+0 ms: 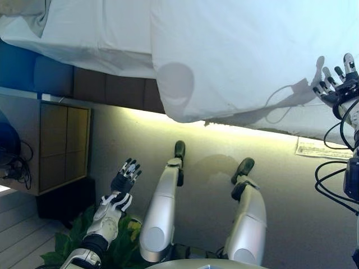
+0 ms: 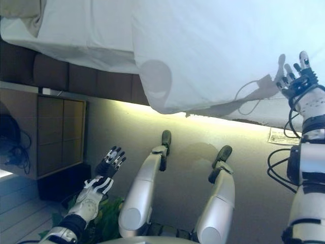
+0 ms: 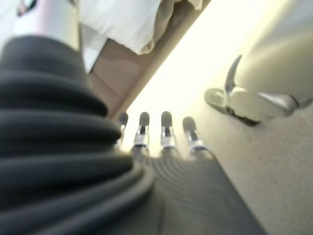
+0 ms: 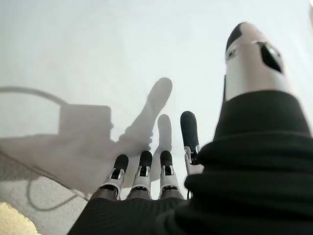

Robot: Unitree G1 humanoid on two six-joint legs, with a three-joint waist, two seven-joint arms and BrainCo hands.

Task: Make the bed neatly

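A white duvet (image 1: pixel 241 56) covers the bed and hangs over its near edge, with a white sheet (image 1: pixel 95 39) showing to its left. My right hand (image 1: pixel 335 84) is raised at the duvet's right edge, fingers (image 4: pixel 142 171) straight and open just above the white cloth, holding nothing. My left hand (image 1: pixel 124 178) hangs low over the floor, well short of the bed, fingers (image 3: pixel 166 127) straight and open. A pillow corner (image 1: pixel 25 14) shows at the far left of the bed.
A wooden bedside cabinet (image 1: pixel 59 145) stands left of the bed. A green plant (image 1: pixel 73 238) sits by my left arm. A paper sheet (image 1: pixel 322 148) lies on the beige floor near the bed's right end. The dark bed base (image 1: pixel 112 87) shows under the sheet.
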